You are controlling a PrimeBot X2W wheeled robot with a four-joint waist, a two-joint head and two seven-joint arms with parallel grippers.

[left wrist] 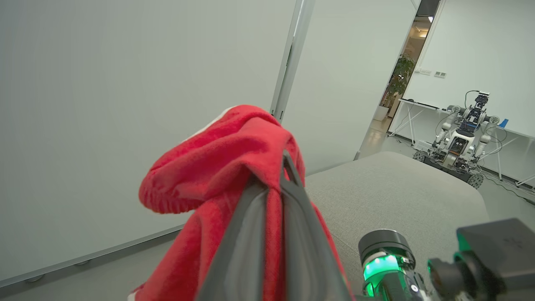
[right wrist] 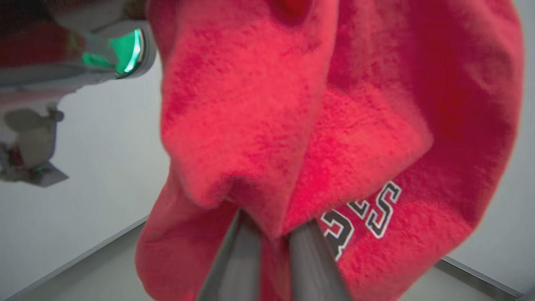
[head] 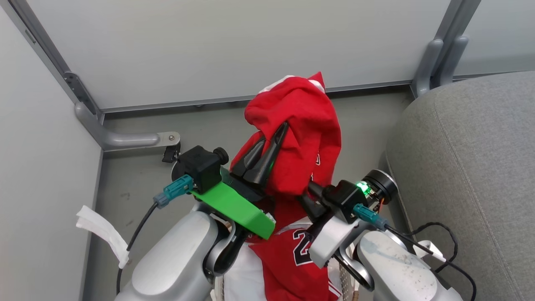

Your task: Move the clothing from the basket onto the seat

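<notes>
The garment hangs long-axis down above the basket, top fold clamped in your left gripper and a lower fold pinched in your right gripper, so swing right, where the seat edge lies nearest your right arm across open floor.

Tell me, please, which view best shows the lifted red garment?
The head view: the red garment appears nearly whole, held up. The left wrist view gives its bunched top; the right wrist view, a blurred close-up.
</notes>
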